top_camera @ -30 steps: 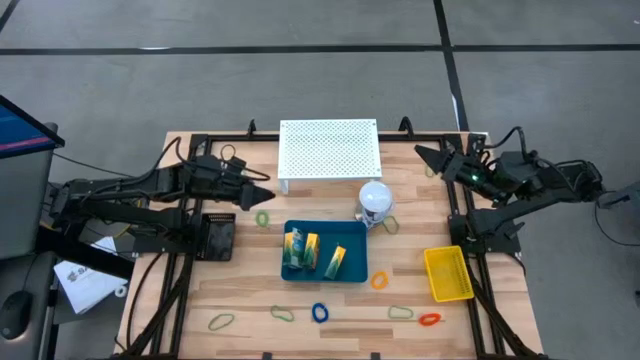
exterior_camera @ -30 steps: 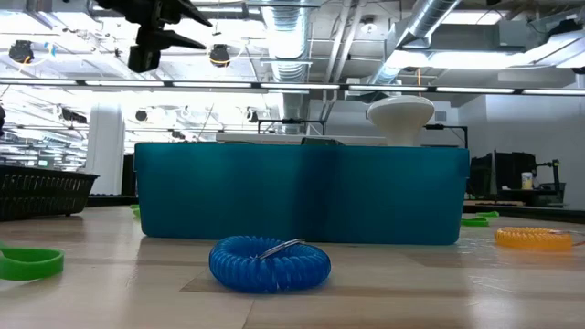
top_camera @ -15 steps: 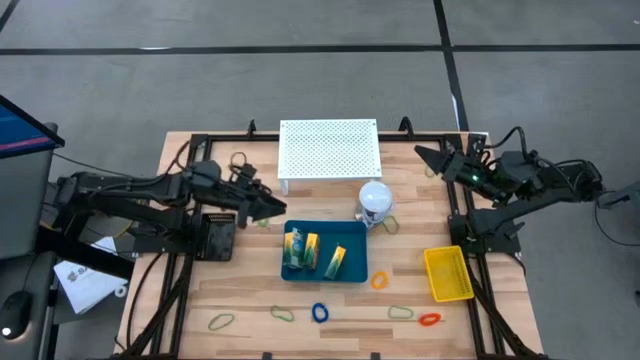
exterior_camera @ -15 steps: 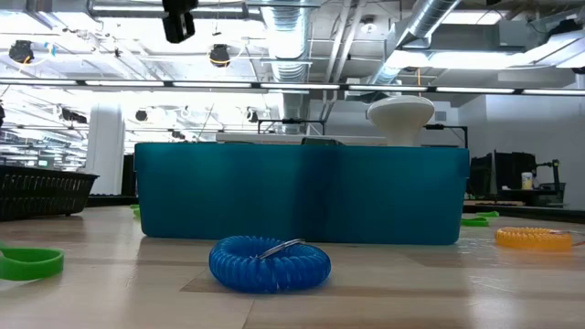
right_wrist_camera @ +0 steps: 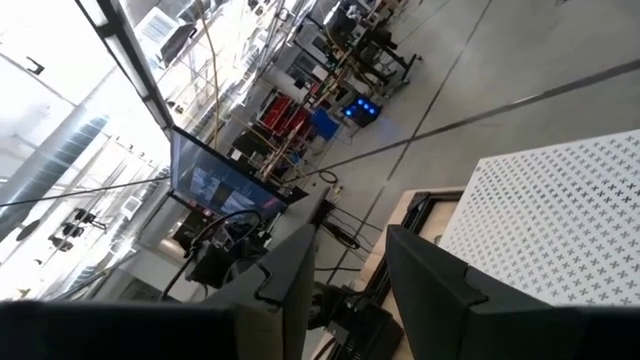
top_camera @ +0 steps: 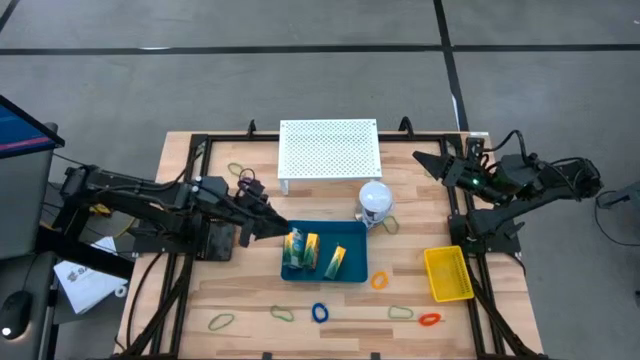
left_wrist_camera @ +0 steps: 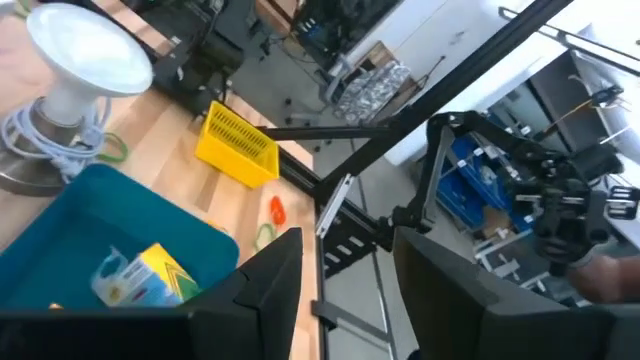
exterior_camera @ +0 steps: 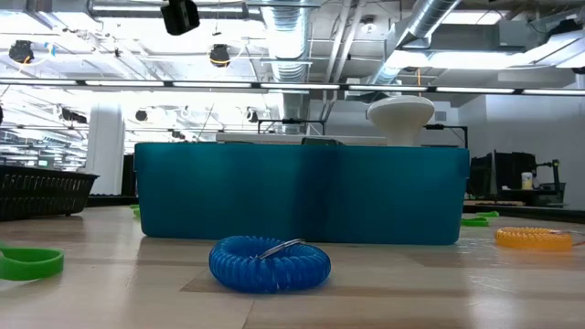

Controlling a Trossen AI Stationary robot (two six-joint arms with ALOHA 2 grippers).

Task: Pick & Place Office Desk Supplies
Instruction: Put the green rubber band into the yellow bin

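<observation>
A teal bin (top_camera: 325, 275) stands at mid-table holding three green-and-yellow packets (top_camera: 311, 247); one packet (left_wrist_camera: 150, 277) shows in the left wrist view. Thin loops lie on the wood: a blue one (top_camera: 319, 312), an orange one (top_camera: 379, 281), a red one (top_camera: 430, 320) and green ones (top_camera: 219, 322). My left gripper (top_camera: 277, 229) hovers open at the bin's far left corner, with nothing between its fingers (left_wrist_camera: 270, 290). My right gripper (top_camera: 425, 160) is raised at the far right, open and empty.
A white perforated board (top_camera: 330, 150) stands at the far middle, with a white ball-shaped object (top_camera: 375, 198) in front of it. A yellow basket (top_camera: 448, 273) sits at the right, a black basket (top_camera: 217, 238) at the left. The near strip holds only loops.
My left gripper has swung toward the table's right and near edges, from the perforated board's left corner to the teal bin's far left corner, turning as it went. It now covers the green loop that lay there.
</observation>
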